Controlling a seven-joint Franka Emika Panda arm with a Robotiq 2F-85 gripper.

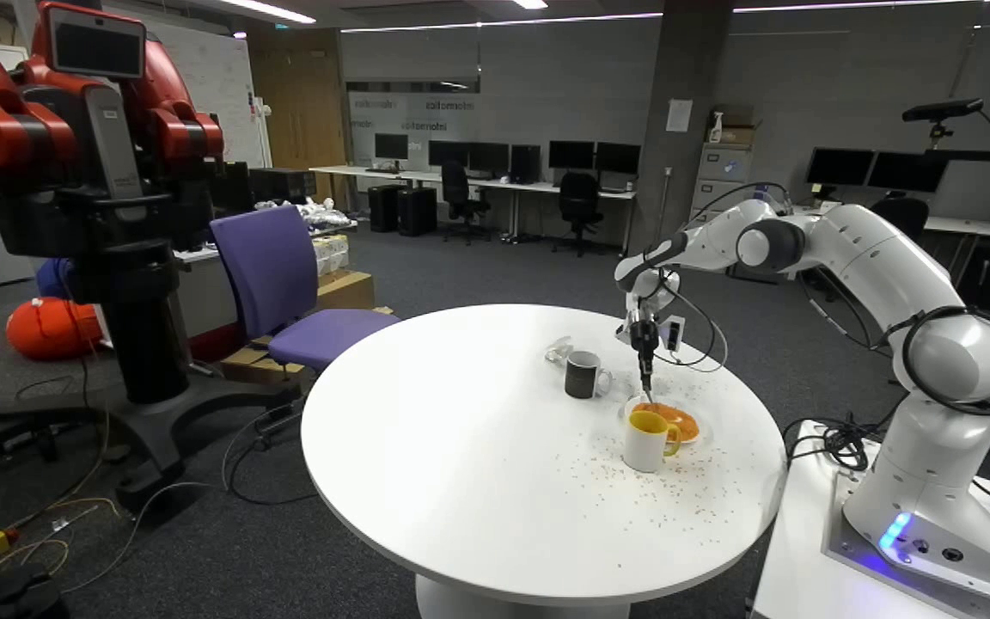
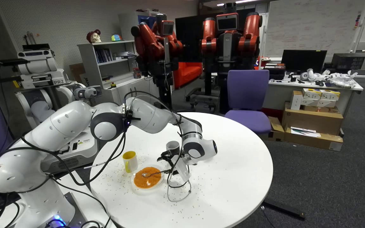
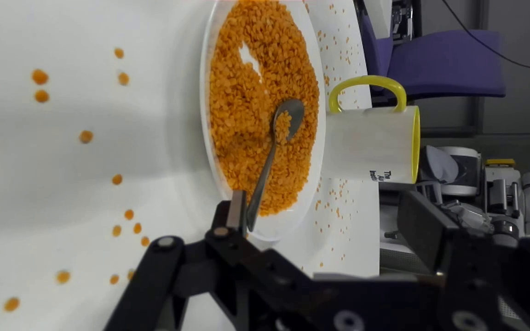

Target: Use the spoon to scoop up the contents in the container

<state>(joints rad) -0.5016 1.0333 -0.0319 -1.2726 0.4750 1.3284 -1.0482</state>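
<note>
Over the white tabletop (image 1: 461,447) the gripper (image 3: 331,218) hangs, jaws wide apart, holding nothing, the spoon (image 3: 270,157) ahead on grains (image 3: 242,122) in a dish (image 3: 288,224), its handle (image 3: 261,184) pointing back beside one finger (image 3: 236,212).

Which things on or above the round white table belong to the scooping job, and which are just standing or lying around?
For the job:
shallow white dish
small orange grains inside it
grey metal spoon
black two-fingered gripper

Just around:
white mug with yellow handle
dark mug with pale handle
crumpled, clear scrap
loose grains outside the dish
</note>
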